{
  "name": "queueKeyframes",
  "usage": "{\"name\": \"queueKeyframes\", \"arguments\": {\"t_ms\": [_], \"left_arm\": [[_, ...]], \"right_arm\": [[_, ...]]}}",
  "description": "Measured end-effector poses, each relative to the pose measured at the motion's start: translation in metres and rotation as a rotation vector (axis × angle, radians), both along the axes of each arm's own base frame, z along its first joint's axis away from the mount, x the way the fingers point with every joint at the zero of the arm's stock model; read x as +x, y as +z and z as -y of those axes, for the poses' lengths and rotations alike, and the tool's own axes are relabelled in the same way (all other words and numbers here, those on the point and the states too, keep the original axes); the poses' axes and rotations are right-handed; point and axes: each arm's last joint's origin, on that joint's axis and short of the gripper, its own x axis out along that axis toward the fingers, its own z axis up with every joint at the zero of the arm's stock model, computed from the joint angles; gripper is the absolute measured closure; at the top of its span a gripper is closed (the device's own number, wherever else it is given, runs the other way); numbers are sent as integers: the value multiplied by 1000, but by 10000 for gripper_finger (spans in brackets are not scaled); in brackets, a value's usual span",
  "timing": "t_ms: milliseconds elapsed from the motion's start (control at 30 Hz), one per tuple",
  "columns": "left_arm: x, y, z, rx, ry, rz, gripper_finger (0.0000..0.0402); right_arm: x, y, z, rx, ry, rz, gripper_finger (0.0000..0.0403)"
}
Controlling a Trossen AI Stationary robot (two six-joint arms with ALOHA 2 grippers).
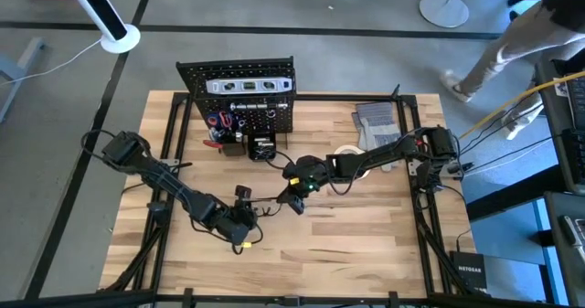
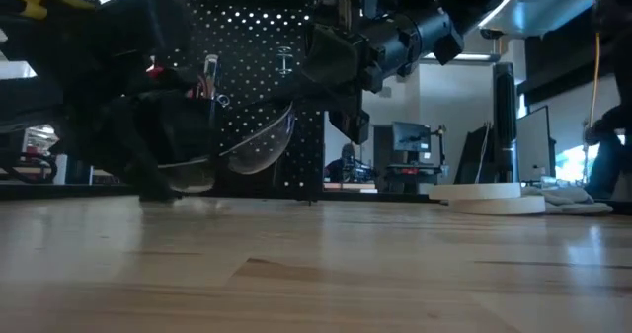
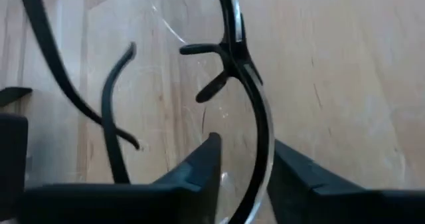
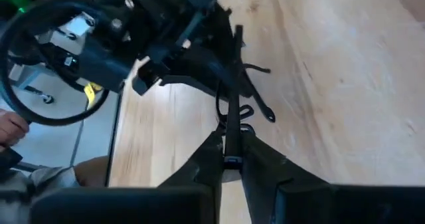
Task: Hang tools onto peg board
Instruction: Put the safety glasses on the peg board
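Black-framed glasses (image 3: 249, 111) sit mid-table, centre of the high view, with both grippers on them. Left gripper (image 3: 242, 164) has its fingers straddling the lens rim, not fully clamped. Right gripper (image 4: 229, 161) pinches the front frame's outer end tight. Peg board (image 1: 239, 93) stands up top, level (image 1: 249, 85) already hung.

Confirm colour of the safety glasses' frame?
Black frame, clear lens: safety glasses, best in left wrist view.

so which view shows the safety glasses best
Left wrist view: the glasses fill it, lens, nose bridge and arms clear. Low view shows a dim lens; right wrist an edge-on frame; high view barely a sliver.
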Motion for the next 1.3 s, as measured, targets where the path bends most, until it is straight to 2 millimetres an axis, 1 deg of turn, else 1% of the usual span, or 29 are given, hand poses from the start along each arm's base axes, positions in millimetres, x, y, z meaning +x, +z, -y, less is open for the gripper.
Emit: {"name": "queueKeyframes", "arguments": {"t_ms": [100,133,167,233,333,433,500,567,667,733,800,900,1033,1100,1167,1300], "left_arm": [[0,0,-2,2,8,-9,364],[0,0,-2,7,1,-14,380],[0,0,-2,6,1,-12,388],[-1,3,-2,-11,16,-3,387],[-2,11,-3,-35,30,26,391],[-6,25,-3,-70,36,72,395],[-10,35,-4,-94,46,92,395],[-13,55,-5,-125,51,123,397],[-19,91,-7,-178,37,159,397],[-24,117,-10,-209,24,183,397],[-28,147,-14,-215,-2,218,398],[-35,196,-22,-197,-52,266,398],[-44,262,-40,-132,-113,338,399],[-50,293,-53,-83,-134,381,399],[-56,320,-69,-34,-135,422,399],[-74,368,-104,96,-114,514,399]], "right_arm": [[0,0,0,-9,4,9,343],[0,0,1,-21,-4,10,333],[0,0,2,-32,-6,13,323],[0,1,4,-39,-6,17,299],[-3,10,11,-36,55,41,258],[-12,28,19,-39,112,60,221],[-22,44,18,-80,143,68,202],[-35,61,18,-140,147,67,188],[-55,81,17,-218,138,43,176],[-67,92,18,-271,109,37,173],[-78,101,15,-314,99,27,171],[-87,103,11,-383,88,-13,171],[-90,100,6,-433,86,-52,171],[-89,98,4,-451,90,-58,171],[-87,95,4,-459,88,-63,171],[-84,92,4,-477,90,-66,171]]}}
